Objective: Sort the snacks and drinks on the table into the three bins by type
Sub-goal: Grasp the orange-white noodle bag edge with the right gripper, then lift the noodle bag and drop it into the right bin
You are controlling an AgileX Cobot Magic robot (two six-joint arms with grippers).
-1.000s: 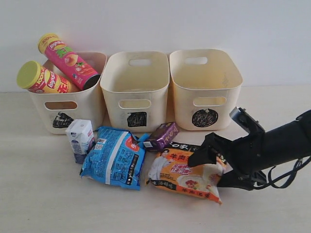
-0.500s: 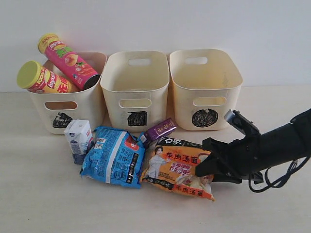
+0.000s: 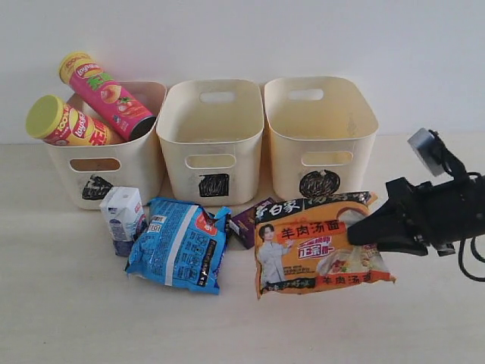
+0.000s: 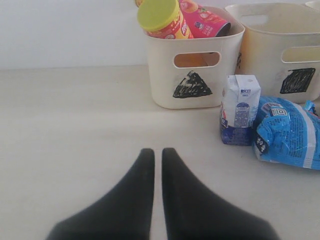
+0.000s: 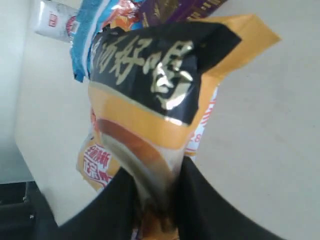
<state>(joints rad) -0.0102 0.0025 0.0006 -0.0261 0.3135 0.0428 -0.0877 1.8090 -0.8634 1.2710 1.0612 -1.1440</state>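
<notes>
Orange noodle packet (image 3: 322, 243), one edge tight between the right jaws; left jaws together, empty.

Three bins (image 3: 182, 140) stand in a row at 12 o'clock. Two tubes (image 3: 106, 95) sit in the 9 o'clock one. In front are packets (image 3: 178, 246) and cartons (image 3: 123, 212).

The orange noodle packet (image 3: 322, 243) pinched in the right gripper (image 3: 365, 230) reads 羊肉汤面 on a red band. The black strip at its end away from the jaws carries large gold characters, of which 好喝 can be made out. Beyond it from that gripper, the blue noodle packet (image 3: 178, 244) shows a QR code. Farthest off, the yellow-red tube (image 3: 67, 125) and the pink tube (image 3: 106, 92) each bear a Lay's logo. From that gripper outward, the circle bin (image 3: 356, 171), square bin (image 3: 178, 171) and triangle bin (image 4: 160, 75) carry those black scribbled signs.
</notes>
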